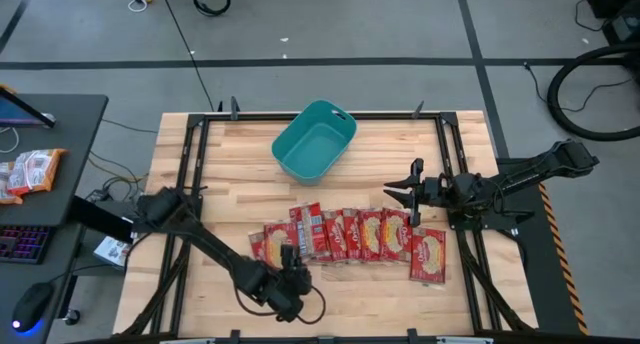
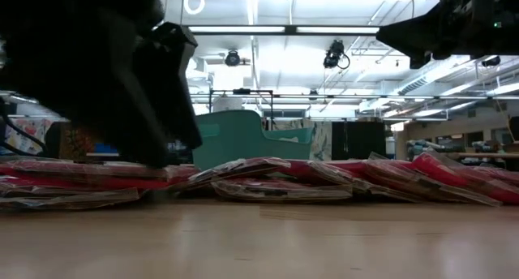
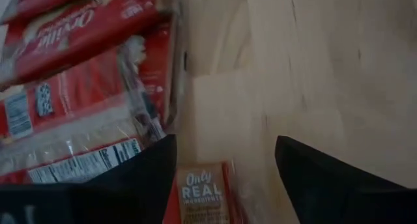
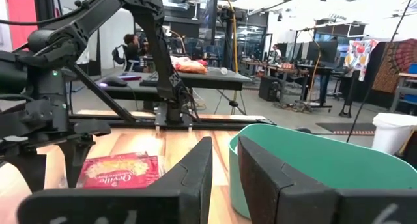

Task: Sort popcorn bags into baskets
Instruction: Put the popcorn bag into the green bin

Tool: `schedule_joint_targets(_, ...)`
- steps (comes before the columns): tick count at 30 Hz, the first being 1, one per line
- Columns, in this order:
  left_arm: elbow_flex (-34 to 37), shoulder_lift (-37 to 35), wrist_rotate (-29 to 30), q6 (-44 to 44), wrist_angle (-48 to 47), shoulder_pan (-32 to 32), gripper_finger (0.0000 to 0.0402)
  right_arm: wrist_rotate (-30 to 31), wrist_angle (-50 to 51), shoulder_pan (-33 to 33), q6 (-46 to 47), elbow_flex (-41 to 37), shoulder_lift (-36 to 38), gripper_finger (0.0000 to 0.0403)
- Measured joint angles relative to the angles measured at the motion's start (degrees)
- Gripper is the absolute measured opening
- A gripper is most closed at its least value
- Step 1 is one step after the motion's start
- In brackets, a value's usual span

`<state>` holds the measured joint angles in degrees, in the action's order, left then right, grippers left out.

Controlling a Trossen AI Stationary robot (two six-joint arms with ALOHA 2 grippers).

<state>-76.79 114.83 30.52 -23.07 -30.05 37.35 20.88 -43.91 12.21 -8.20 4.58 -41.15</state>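
Several red popcorn bags (image 1: 350, 234) lie flat in an overlapping row across the middle of the table (image 2: 268, 178). The teal basket (image 1: 315, 144) stands behind them toward the far edge (image 4: 313, 165). My left gripper (image 1: 292, 267) is low at the row's left end, open. In its wrist view (image 3: 225, 165) the fingers stand on either side of one bag's end (image 3: 202, 198), with more bags (image 3: 71, 87) beyond. My right gripper (image 1: 392, 192) hovers above the row's right part, pointing left past the basket's near side. Its fingers (image 4: 225, 152) are close together and hold nothing. My left gripper comes down from above with its open fingers (image 3: 156, 172) on either side of the end of a red bag (image 3: 202, 198) that lies flat on the table. Whether the fingers touch the bag, I cannot tell.
A side desk on the left holds an orange-and-white crinkled packet (image 1: 30, 172), a keyboard and a mouse. Bare wood lies between the bags and the near edge (image 2: 259, 238), and around the basket. Black frame rails (image 1: 195, 154) run along the table's sides.
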Motion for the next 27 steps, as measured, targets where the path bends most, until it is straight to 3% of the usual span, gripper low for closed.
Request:
schedule_joint_targets(4, 0.0, 0.9, 0.9, 1.7, -2.4, 0.3, 0.0260, 0.0, 0.1, 0.0, -0.6, 0.0, 0.0, 0.0078)
schedule_joint_targets(9, 0.0, 1.2, 1.0, 1.1, -5.7, 0.5, 0.0224, 0.0, 0.1, 0.0, -0.6, 0.0, 0.0, 0.0078)
schedule_joint_targets(16, 0.0, 1.1, 0.7, -2.6, -8.0, 0.6, 0.0140, 0.2, -0.1, 0.0, -0.4, 0.0, 0.0, 0.0078)
schedule_joint_targets(23, 0.0, 1.0, -1.8, -11.3, -11.1, 0.4, 0.0017, 0.2, -0.1, 0.0, -0.4, 0.0, 0.0, 0.0078)
schedule_joint_targets(27, -1.0, -0.8, -6.5, -10.5, -11.4, -0.6, 0.0007, 0.2, -0.1, 0.0, -0.4, 0.0, 0.0, 0.0078)
